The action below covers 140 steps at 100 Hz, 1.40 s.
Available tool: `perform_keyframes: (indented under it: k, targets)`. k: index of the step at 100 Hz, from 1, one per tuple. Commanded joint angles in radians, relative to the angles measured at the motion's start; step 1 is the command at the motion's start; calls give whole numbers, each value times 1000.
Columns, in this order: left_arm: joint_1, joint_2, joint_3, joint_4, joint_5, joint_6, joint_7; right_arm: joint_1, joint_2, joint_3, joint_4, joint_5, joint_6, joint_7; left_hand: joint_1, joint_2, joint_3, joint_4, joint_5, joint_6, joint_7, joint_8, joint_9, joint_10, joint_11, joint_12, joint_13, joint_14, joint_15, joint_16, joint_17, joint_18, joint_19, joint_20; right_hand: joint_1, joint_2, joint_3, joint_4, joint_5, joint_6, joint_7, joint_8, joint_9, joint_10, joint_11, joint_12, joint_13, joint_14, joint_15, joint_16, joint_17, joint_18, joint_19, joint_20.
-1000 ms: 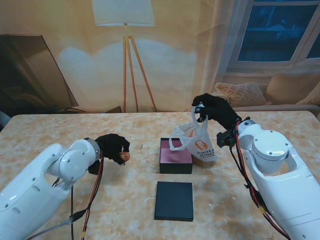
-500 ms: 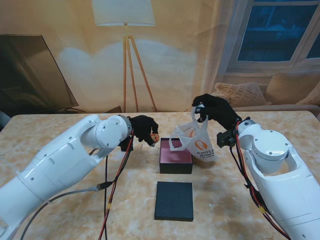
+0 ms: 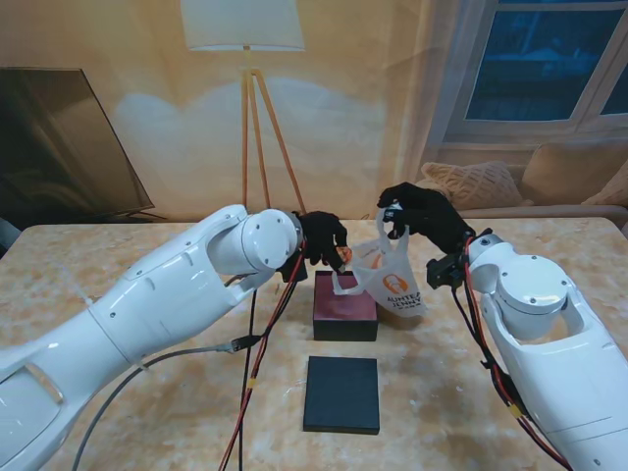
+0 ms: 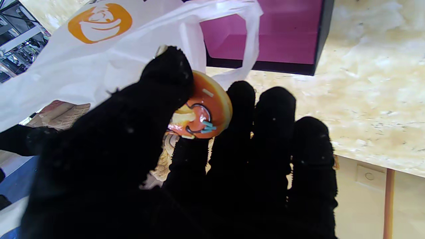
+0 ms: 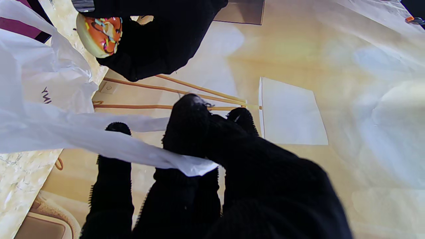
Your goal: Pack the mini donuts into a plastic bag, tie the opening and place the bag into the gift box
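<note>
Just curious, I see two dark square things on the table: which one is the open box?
The gift box farther from me, beside the plastic bag, is open, showing its purple inside. The nearer dark square is flat, apparently its lid.

A table [image 3: 147,250] with a light, stone-like top is seen. An open box [image 3: 344,306], dark outside and pink inside, is set on it near the middle. A flat dark lid [image 3: 341,393] is laid on the table nearer to me, close to the box but not touching it.
</note>
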Motion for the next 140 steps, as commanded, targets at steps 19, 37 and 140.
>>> perform_keyframes:
  k: [19, 37, 140]
  targets:
    - [5, -43, 1, -22, -47, 56, 29, -5, -2, 3, -4, -2, -5, 19, 18, 59, 16, 21, 87, -48, 11, -46, 15, 13, 77, 32, 17, 17, 84, 55, -29, 8, 71, 53, 62, 35, 52, 17, 5, -32, 10, 6, 32, -90, 57, 4, 5, -41, 6, 5, -1, -16, 9, 9]
    - [22, -67, -6, -56, -56, 136, 89, -2, -1, 3, -4, -2, -7, 22, 9, 62, 13, 22, 114, -47, -5, -84, 5, 23, 105, 51, 30, 12, 132, 83, -13, 10, 104, 75, 62, 36, 50, 17, 5, -33, 11, 5, 31, -89, 57, 4, 5, -41, 5, 5, 0, -17, 7, 8]
    - [-46, -207, 56, 61, -159, 397, 176, 4, 4, 3, 2, -3, -42, 44, -94, 30, 97, -5, 140, 63, -87, -88, 8, 83, 146, -48, 105, -11, 186, 62, 91, 32, 175, 47, 63, 37, 49, 18, 6, -34, 11, 3, 33, -90, 58, 5, 6, -41, 8, 6, -21, -56, -27, -5]
